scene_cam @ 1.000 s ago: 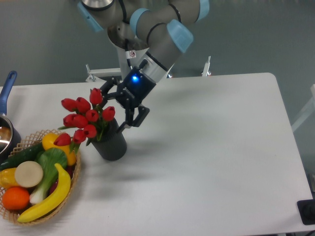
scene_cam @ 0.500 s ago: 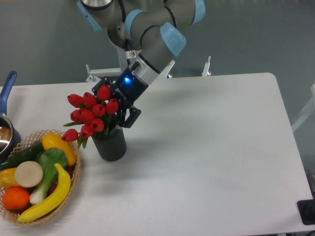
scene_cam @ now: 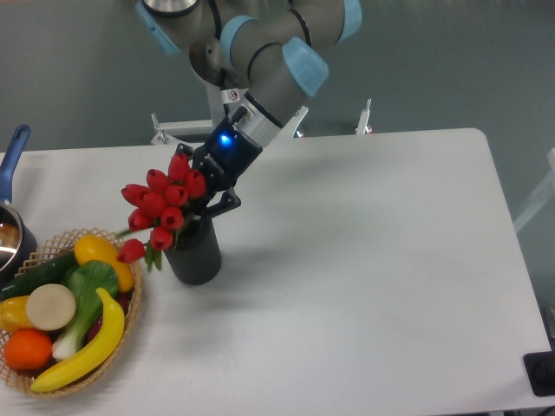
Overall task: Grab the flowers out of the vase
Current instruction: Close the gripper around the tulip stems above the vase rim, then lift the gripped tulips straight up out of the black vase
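Observation:
The red tulip flowers stand in the dark grey ribbed vase at the left middle of the white table. The bunch leans to the left, and one bud hangs low over the basket. My gripper comes down from the upper right, right above the vase mouth, with its fingers closed around the bunch at the base of the buds. One dark finger shows to the right of the blooms; the other is hidden behind them. The stems still reach into the vase.
A wicker basket of toy fruit and vegetables sits just left of the vase. A pot with a blue handle is at the left edge. A black object lies at the bottom right corner.
My gripper moved left and down onto the bunch and its fingers closed in. The flowers were pushed together and shifted a little to the right.

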